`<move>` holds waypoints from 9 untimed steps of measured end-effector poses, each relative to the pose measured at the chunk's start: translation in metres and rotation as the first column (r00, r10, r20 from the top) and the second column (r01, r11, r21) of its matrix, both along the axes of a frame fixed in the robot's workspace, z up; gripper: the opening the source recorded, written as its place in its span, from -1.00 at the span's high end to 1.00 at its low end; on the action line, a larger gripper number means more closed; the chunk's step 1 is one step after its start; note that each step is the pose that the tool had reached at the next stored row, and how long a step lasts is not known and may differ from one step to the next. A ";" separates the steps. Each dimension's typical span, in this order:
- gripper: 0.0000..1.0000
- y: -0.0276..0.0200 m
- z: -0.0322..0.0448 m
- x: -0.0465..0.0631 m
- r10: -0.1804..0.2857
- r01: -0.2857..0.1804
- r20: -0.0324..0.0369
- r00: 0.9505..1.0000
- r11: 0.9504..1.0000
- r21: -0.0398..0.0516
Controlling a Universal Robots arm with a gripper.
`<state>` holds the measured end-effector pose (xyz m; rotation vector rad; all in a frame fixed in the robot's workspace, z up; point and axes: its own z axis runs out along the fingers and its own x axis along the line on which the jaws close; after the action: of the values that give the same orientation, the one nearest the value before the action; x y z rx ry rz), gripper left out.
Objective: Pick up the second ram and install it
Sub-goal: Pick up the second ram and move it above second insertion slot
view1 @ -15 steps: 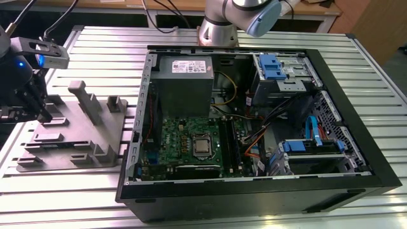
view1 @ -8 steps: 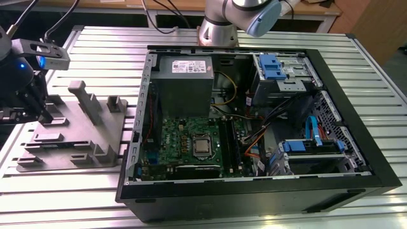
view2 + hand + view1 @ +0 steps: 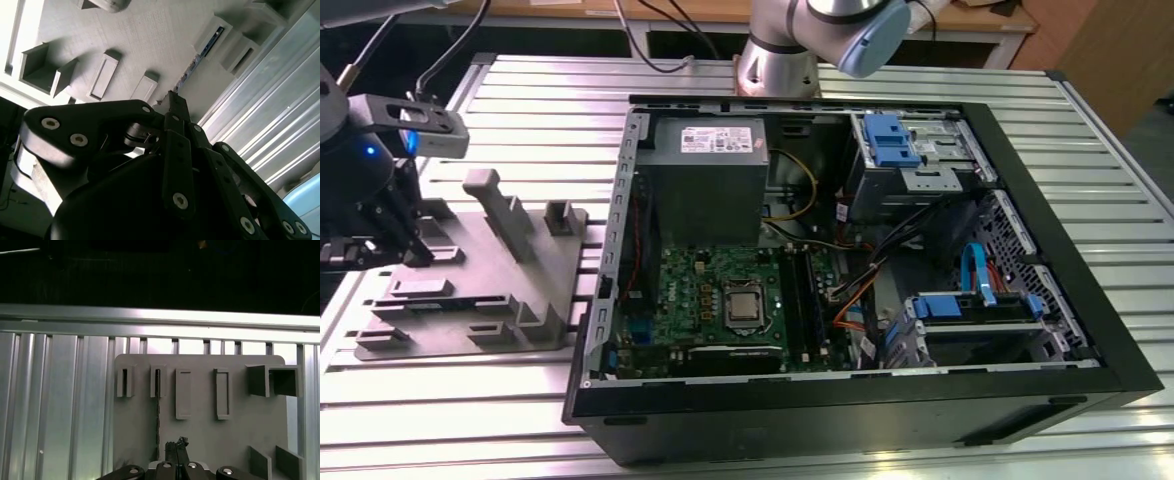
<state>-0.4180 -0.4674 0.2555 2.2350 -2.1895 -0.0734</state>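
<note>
pincer (image 3: pixel 177 443) is seen pressed together, empty, just beside ram (image 3: pixel 157 410) standing in tray (image 3: pixel 200 440) | risk: ram could be knocked or missed if approached unspread, misaligned

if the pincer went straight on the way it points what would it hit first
Probably the bare face of the grey tray, beside the second ram in its slot; depth is unclear.

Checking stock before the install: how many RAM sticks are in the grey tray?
1: the ram stands on edge in a tray slot, next to the gripper. Any others may be hidden by the gripper.
</note>
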 end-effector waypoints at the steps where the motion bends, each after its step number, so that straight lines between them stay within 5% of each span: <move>1: 0.80 -0.0012 -0.0008 0.000 0.000 0.000 0.000 1.000 1.000 0.000; 9: 0.80 -0.0078 -0.0083 0.000 0.003 -0.003 0.000 1.000 1.000 0.002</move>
<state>-0.4180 -0.4752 0.2472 2.2398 -2.1867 -0.0755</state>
